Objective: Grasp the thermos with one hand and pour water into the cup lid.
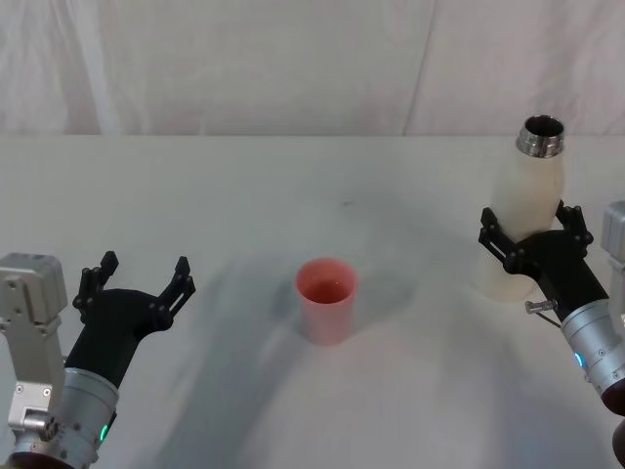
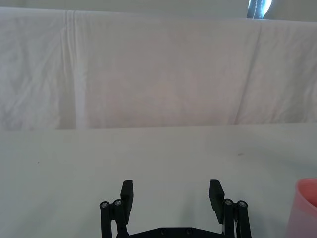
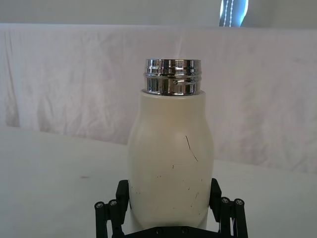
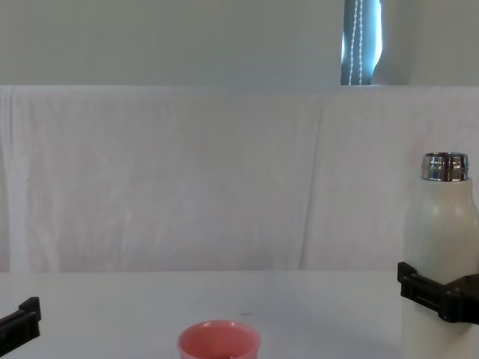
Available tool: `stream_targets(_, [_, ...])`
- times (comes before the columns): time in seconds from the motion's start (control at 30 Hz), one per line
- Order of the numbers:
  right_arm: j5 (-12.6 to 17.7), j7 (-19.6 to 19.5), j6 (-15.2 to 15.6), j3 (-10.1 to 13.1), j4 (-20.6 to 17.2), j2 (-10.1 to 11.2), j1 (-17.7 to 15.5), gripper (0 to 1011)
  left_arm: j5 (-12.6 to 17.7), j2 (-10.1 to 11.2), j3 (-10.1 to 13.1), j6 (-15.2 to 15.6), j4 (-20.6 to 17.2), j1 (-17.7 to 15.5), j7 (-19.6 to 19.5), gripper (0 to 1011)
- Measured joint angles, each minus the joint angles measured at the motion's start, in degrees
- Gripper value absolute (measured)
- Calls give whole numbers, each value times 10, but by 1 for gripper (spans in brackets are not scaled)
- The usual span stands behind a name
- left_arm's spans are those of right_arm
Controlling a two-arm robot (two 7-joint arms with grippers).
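Observation:
The thermos [image 1: 527,195] stands upright at the right of the table, cream-white with an uncapped steel neck [image 3: 173,77]. My right gripper [image 1: 532,234] is open around its lower body, a finger at each side, as the right wrist view [image 3: 168,198] and the chest view [image 4: 438,292] also show. The pink cup lid [image 1: 326,298] sits upright at the table's middle, well left of the thermos; its rim shows in the chest view [image 4: 218,340]. No stream of water is visible. My left gripper [image 1: 137,278] rests open near the front left with nothing between its fingers [image 2: 171,193].
A white cloth covers the table [image 1: 244,195] and hangs as a backdrop behind it [image 4: 187,172]. A broad bare stretch lies between the cup lid and each gripper. The cup lid's edge shows in the left wrist view [image 2: 308,206].

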Motion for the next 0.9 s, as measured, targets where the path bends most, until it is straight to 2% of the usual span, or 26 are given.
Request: stream_targets(0.9, [8,6,3,6,-25,11,-19,1001,0,0,0,0,0,0,0,1001])
